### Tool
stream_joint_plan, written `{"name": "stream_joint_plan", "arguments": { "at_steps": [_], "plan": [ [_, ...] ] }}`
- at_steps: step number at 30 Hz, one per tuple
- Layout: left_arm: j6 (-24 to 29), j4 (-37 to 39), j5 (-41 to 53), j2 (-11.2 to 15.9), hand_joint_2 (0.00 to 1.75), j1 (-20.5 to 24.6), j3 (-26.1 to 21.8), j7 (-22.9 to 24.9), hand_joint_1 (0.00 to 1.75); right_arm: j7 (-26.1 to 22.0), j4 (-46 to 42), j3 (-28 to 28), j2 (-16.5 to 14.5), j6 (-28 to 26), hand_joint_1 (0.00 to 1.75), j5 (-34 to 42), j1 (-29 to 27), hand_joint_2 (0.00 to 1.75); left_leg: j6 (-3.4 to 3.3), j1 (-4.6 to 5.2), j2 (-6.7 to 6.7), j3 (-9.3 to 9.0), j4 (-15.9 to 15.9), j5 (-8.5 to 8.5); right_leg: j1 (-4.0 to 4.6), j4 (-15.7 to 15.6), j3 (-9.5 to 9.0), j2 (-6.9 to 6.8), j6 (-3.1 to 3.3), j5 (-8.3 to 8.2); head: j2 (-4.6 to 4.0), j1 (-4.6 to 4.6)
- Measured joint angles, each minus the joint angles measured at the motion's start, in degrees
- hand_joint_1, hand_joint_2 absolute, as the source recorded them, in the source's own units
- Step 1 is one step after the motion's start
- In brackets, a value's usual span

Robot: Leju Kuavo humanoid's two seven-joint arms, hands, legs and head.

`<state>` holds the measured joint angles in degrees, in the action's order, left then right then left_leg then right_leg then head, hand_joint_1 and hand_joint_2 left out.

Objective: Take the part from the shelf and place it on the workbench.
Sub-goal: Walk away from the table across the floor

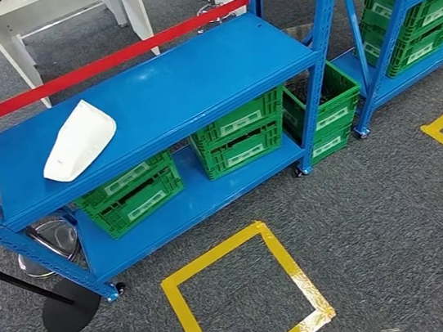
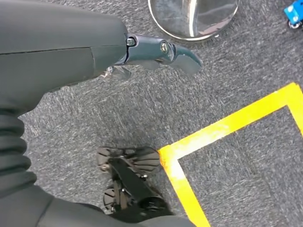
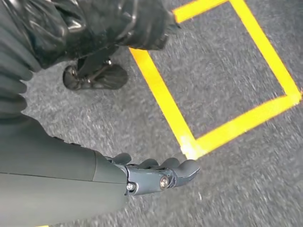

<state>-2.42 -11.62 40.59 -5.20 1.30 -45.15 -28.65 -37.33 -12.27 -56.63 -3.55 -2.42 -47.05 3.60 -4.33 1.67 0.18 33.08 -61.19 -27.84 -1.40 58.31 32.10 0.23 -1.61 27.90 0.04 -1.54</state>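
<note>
White part [image 1: 78,140] lies on the shelf [image 1: 194,79] top, well ahead of both hanging robot hands. Left robot hand [image 2: 157,54] and right robot hand [image 3: 157,174]: fingers extended, empty. Green crates [image 1: 236,135] below; contents indiscernible.

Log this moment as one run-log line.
stage: approach | white part: on blue shelf top, untouched | left hand: empty, over carpet | right hand: empty, over carpet

left hand [image 2: 157,52]: blue-grey fingers, round screws | right hand [image 3: 157,175]: same | grey ribbed covers
</note>
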Motion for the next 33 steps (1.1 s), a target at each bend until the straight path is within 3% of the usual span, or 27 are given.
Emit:
{"name": "stream_joint_plan", "arguments": {
  "at_steps": [2,9,10,11,13,14,15,16,18,20,22,24,26,27,28,30,32,33],
  "plan": [
    [0.1,0.0,0.2,0.3,1.75,0.0,0.0,0.1,0.0,0.0,0.0,-0.1,-0.6,0.3,0.0,0.0,0.1,1.75,-1.03,0.75,0.08,-1.79,3.8,0.83,-0.22,-0.3,0.08,-0.13,-0.3,-0.3,0.0,-0.06],
    [0.2,0.0,0.2,0.4,1.75,-0.1,0.0,0.1,0.0,0.0,0.1,-0.1,-0.9,0.5,0.0,-0.3,0.2,1.75,-1.11,0.99,0.09,-1.86,4.2,0.92,-0.43,-0.7,0.05,-0.29,-0.73,-0.57,0.0,-0.23],
    [0.2,0.0,0.4,0.4,1.75,0.0,0.0,0.2,0.0,0.3,0.1,-0.1,-0.9,0.6,0.0,-0.6,0.1,1.75,-1.31,0.87,0.21,-2.41,5.4,1.5,-0.34,-0.9,-0.01,-0.33,-0.87,-0.48,0.0,-0.28],
    [0.1,0.0,0.7,0.2,1.75,0.0,-0.1,0.4,0.0,1.6,0.1,-0.1,-0.9,0.7,0.0,-1.3,0.1,1.75,-1.46,0.7,0.3,-2.89,6.7,2.16,-0.2,2.2,1.45,-0.31,-1.08,1.28,0.0,-0.11],
    [0.0,0.0,1.6,-0.2,1.75,0.1,-0.2,0.7,0.0,4.9,0.1,-0.1,-1.0,1.0,0.0,-3.0,-0.2,1.75,-1.06,0.08,0.46,-3.33,8.0,2.95,0.03,7.5,3.78,-0.28,-1.81,3.3,0.0,0.39],
    [0.0,0.0,2.0,-0.4,1.75,0.1,-0.2,0.8,0.0,6.3,0.1,-0.1,-1.0,1.2,0.0,-3.6,-0.4,1.75,-0.49,-0.16,0.42,-2.86,7.2,2.64,-0.06,8.3,3.93,-0.29,-2.24,3.32,0.0,0.63],
    [0.0,0.0,2.1,-0.5,1.75,0.0,-0.3,0.8,0.0,6.9,0.1,-0.1,-0.9,1.4,0.0,-3.8,-0.5,1.75,0.19,-0.33,0.41,-2.36,6.1,2.15,-0.15,5.4,2.36,-0.3,-2.62,2.05,0.0,0.72],
    [0.0,0.0,2.1,-0.4,1.75,0.1,-0.3,0.8,0.0,6.9,0.1,-0.1,-1.0,1.5,0.0,-3.9,-0.5,1.75,0.69,-0.35,0.39,-1.93,5.2,1.71,-0.24,2.3,0.68,-0.2,-2.62,1.12,0.0,0.86],
    [0.0,0.0,2.2,-0.2,1.75,0.1,-0.3,0.8,0.0,7.1,0.1,-0.1,-1.1,1.6,0.0,-3.9,-0.5,1.75,1.23,-0.2,0.36,-1.28,4.0,1.31,-0.23,0.0,-0.64,0.05,-1.88,0.87,0.0,0.89],
    [0.0,0.0,2.2,-0.2,1.75,0.1,-0.3,0.8,0.0,7.1,0.2,0.0,-1.1,1.6,0.0,-4.0,-0.6,1.75,1.37,-0.22,0.28,-1.0,3.6,1.25,-0.25,0.1,-0.56,0.11,-1.02,0.58,0.0,0.71],
    [0.0,0.0,2.3,-0.2,1.75,0.0,-0.3,0.8,0.0,7.1,0.2,-0.1,-1.1,1.6,0.0,-3.9,-0.6,1.75,2.01,-0.51,0.17,-0.27,1.8,-0.19,-0.31,0.3,-0.48,0.09,-0.54,0.54,0.0,0.43],
    [0.0,0.0,2.3,-0.2,1.75,0.2,-0.3,0.8,0.0,7.2,0.2,-0.1,-1.1,1.6,0.0,-4.0,-0.6,1.75,2.91,-0.95,0.11,2.22,-4.2,-3.7,-0.32,0.3,-0.44,0.06,-0.19,0.52,0.0,0.12],
    [0.0,0.0,2.4,-0.2,1.75,0.2,-0.3,0.8,0.0,7.9,0.2,-0.1,-1.1,1.6,0.0,-4.2,-0.6,1.75,3.35,-1.36,0.11,5.42,-11.5,-6.86,-0.27,0.2,-0.37,-0.02,-0.15,0.51,0.0,0.07],
    [0.0,0.0,2.5,-0.3,1.75,0.1,-0.3,0.8,0.0,8.3,0.2,-0.1,-1.1,1.6,0.0,-4.3,-0.6,1.75,3.34,-1.46,0.11,6.17,-13.2,-7.16,-0.25,0.2,-0.34,-0.05,-0.13,0.49,0.0,0.06],
    [0.0,0.0,2.6,-0.3,1.75,0.0,-0.3,0.9,0.0,8.5,0.2,-0.1,-1.1,1.7,0.0,-4.3,-0.7,1.75,3.34,-1.54,0.09,5.96,-12.8,-6.4,-0.27,0.2,-0.3,-0.06,-0.04,0.44,0.0,0.03],
    [0.0,0.0,2.7,-0.4,1.75,-0.1,-0.5,0.9,0.0,8.4,0.2,-0.1,-1.1,1.9,0.0,-4.1,-0.7,0.87,3.58,-1.72,0.07,2.46,-5.7,-2.4,-0.33,0.2,-0.33,-0.03,0.19,0.34,0.0,-0.04],
    [-0.1,0.0,2.9,-0.5,1.75,0.0,-0.7,0.9,0.0,7.7,0.2,-0.1,-1.1,0.9,0.0,-4.0,-0.6,0.0,4.4,-1.83,0.01,-1.59,2.3,0.39,-0.25,0.1,-0.33,0.02,0.33,0.28,0.0,-0.08],
    [-0.1,0.0,3.1,-0.5,1.75,0.0,-0.9,0.9,0.0,7.5,0.2,-0.1,-1.1,-0.1,0.0,-4.2,-0.6,0.0,4.58,-1.79,-0.01,-2.59,4.4,0.78,-0.17,0.0,-0.27,0.04,0.31,0.25,0.0,-0.08]
  ]
}}
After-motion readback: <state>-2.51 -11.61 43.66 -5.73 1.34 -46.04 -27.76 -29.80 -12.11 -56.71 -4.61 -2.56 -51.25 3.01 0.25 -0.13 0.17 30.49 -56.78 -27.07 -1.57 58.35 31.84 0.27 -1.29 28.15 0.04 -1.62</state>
